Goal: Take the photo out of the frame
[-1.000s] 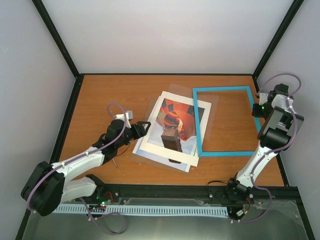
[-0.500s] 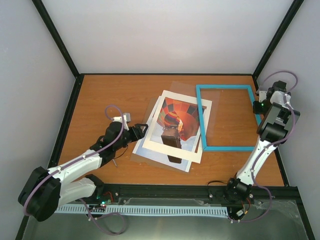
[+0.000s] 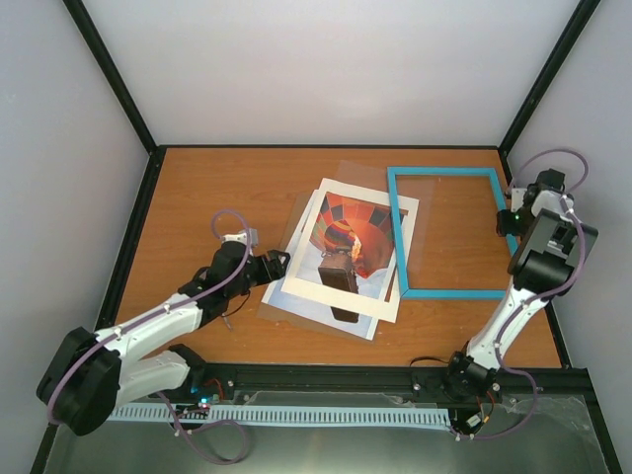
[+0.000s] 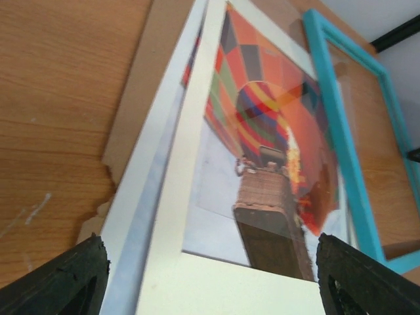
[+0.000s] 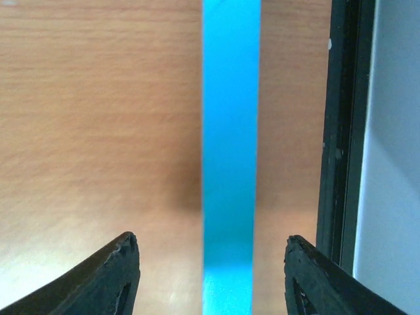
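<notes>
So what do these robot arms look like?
Both the left arm and right arm have white links, black joints and a looping lilac cable. The left tool and right tool are black, each with two tapering fingers. A green light glows near the right wrist.

The wooden table (image 3: 207, 188) carries a white mat board (image 3: 314, 296) near its centre, rotated slightly clockwise. A brown backing board (image 4: 141, 98) lies underneath, protruding at the mat's 9 o'clock edge, one corner ragged. A black rail (image 5: 344, 131) borders the table at 3 o'clock.
</notes>
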{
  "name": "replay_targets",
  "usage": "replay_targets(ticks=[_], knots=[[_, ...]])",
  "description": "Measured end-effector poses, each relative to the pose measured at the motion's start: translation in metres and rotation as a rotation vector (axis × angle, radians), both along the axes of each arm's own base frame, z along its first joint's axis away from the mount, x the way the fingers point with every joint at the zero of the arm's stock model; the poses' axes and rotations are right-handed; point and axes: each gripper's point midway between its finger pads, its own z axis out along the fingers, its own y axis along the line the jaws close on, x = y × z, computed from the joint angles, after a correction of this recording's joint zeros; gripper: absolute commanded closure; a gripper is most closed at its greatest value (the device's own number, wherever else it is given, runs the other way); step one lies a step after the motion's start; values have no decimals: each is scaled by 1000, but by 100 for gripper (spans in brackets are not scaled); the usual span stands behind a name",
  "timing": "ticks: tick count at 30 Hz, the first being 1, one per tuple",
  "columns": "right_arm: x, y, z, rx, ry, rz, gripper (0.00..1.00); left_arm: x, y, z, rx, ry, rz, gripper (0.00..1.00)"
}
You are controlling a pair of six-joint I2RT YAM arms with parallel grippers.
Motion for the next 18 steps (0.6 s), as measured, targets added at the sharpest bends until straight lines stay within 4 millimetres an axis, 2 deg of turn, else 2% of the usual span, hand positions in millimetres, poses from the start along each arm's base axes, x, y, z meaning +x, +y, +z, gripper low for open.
replay_targets(ticks=[4, 7, 9, 12, 14, 18], knots=[[-18, 19, 31, -8, -48, 24, 40, 9, 8, -10, 107, 40, 23, 12], [-28, 53, 57, -6, -105, 89, 40, 23, 9, -8, 161, 47, 24, 13], [-33, 92, 68, 17, -134, 177, 41, 35, 15, -9, 176, 59, 29, 13], [-45, 171, 71, 74, -146, 364, 42, 51, 27, -18, 184, 97, 43, 17], [-62, 231, 70, 124, -139, 514, 42, 57, 32, -28, 181, 134, 39, 19], [-100, 321, 76, 212, -128, 763, 42, 62, 31, -47, 179, 199, 5, 23]])
